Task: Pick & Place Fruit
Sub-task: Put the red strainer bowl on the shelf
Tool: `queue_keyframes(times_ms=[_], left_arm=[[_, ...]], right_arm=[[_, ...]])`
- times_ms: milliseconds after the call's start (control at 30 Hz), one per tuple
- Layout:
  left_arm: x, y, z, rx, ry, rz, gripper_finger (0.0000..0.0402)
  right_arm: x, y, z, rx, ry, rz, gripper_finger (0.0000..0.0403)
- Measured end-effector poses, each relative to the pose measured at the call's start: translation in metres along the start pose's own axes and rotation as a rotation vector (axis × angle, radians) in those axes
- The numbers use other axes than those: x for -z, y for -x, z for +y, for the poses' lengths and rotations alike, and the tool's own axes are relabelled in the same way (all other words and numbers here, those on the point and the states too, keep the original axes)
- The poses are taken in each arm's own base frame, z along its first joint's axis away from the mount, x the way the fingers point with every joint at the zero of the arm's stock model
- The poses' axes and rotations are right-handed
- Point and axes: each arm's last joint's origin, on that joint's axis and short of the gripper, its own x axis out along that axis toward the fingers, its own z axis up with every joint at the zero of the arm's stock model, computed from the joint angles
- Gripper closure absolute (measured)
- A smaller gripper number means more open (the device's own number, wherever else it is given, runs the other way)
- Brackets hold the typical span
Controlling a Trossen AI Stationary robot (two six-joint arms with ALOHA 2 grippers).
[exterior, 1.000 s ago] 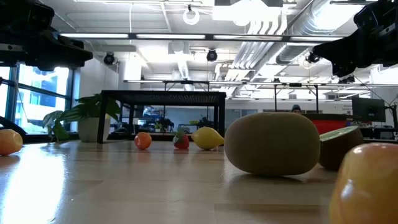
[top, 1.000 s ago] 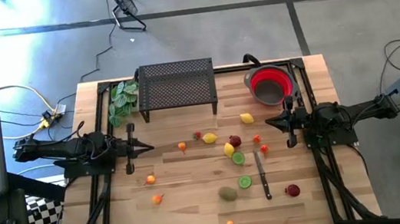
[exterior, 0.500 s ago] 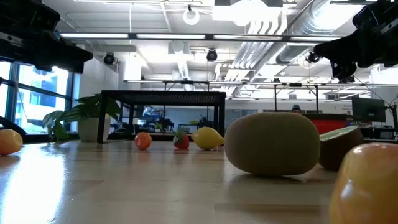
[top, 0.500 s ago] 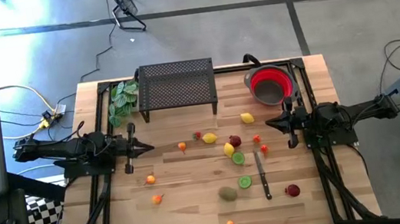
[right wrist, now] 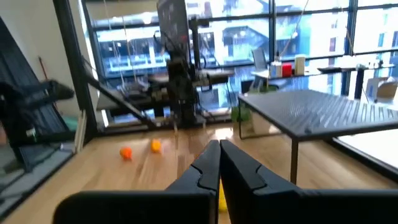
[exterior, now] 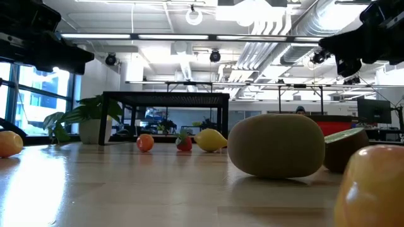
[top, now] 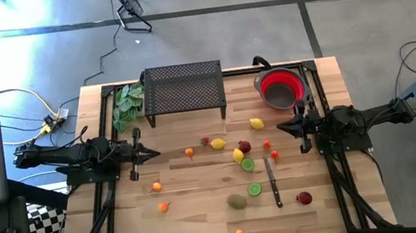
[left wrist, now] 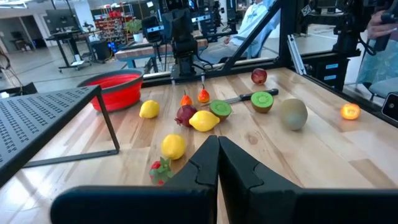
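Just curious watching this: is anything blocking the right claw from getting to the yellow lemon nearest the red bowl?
Nothing visible does. The right gripper, shut, hangs beside the lemon, with only bare wood between them. The red bowl sits farther back, and the knife lies nearer the front edge.

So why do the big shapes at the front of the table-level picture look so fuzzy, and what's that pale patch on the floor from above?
In the low view, the kiwi and the orange fruit sit very near the lens and are out of focus, while the ceiling lights behind are bright. In the high view, glare washes the floor at upper left. In the right wrist view, bright windows leave the black rack dark against them.
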Motion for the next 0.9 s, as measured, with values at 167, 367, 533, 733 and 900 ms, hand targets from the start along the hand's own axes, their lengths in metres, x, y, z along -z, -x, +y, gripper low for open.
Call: queue_keyframes(times_ms=[167,367,533,733,900], left_arm=[[0.0000,0.0000,0.0000,0.000,0.065,0.000,0.0398],[0.0000,0.0000,0.0000,0.000,0.099,0.000,0.0398],[0.0001,0.0000,0.0000,0.000,0.099,0.000,0.0398],[0.0000,0.0000,0.0000,0.000,0.099,0.000,0.0398],[-0.0001,0.0000,0.0000,0.000,0.098,-0.001,0.0398]], right_arm=[[-0.0080,0.0003,0.0012,-0.028,-0.018,-0.080,0.0399],[-0.0086,0.0004,0.0020,-0.055,-0.019,-0.085,0.0399],[-0.0085,0.0004,0.0020,-0.055,-0.019,-0.085,0.0399],[-0.0085,0.0004,0.0021,-0.056,-0.022,-0.085,0.0399],[-0.0085,0.0004,0.0021,-0.056,-0.021,-0.084,0.0399]])
